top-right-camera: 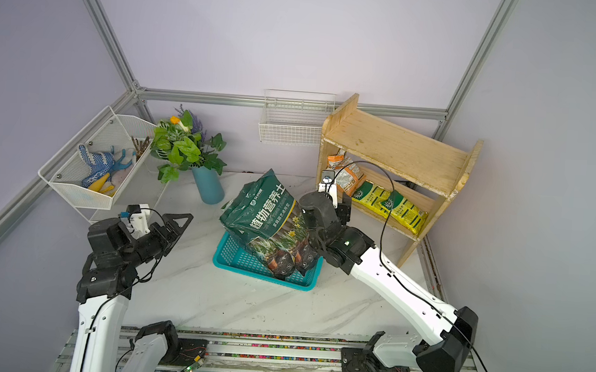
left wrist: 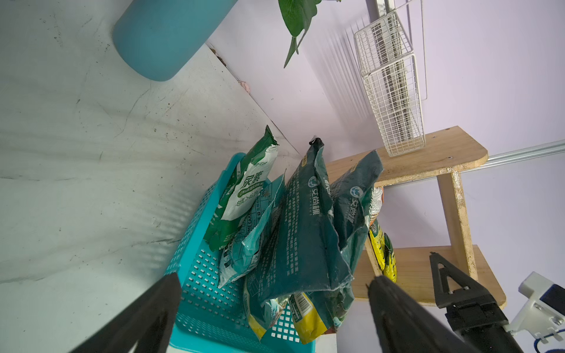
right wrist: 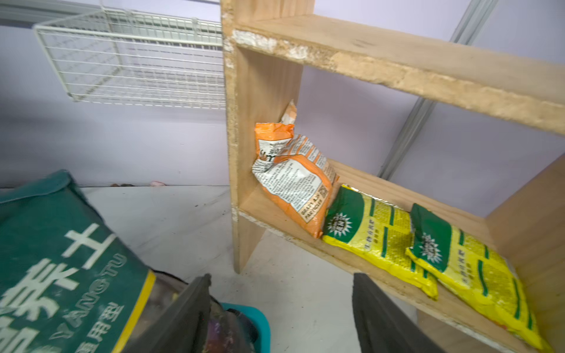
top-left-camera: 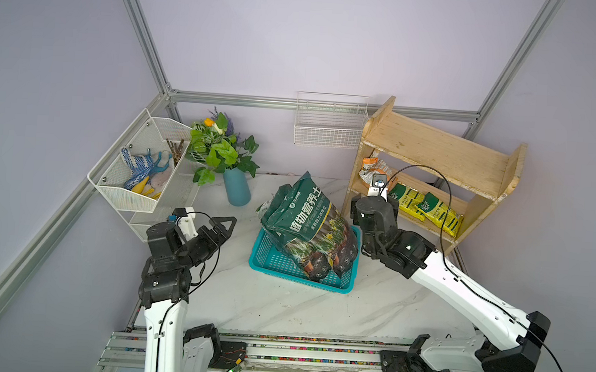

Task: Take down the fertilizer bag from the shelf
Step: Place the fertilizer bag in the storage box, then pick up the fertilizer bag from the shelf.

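Black and open, my right end effector holds nothing, just in front of the shelf.
I see the orange fertilizer bag on the low board, leaning on the side panel, with a yellow bag flat just beside it and another yellow bag touching that one. A big green bag stands tilted in the teal basket on the white desk. My left end effector is wide open and empty, on the basket's other side.

Lab test cell: aluminium frame, lilac walls
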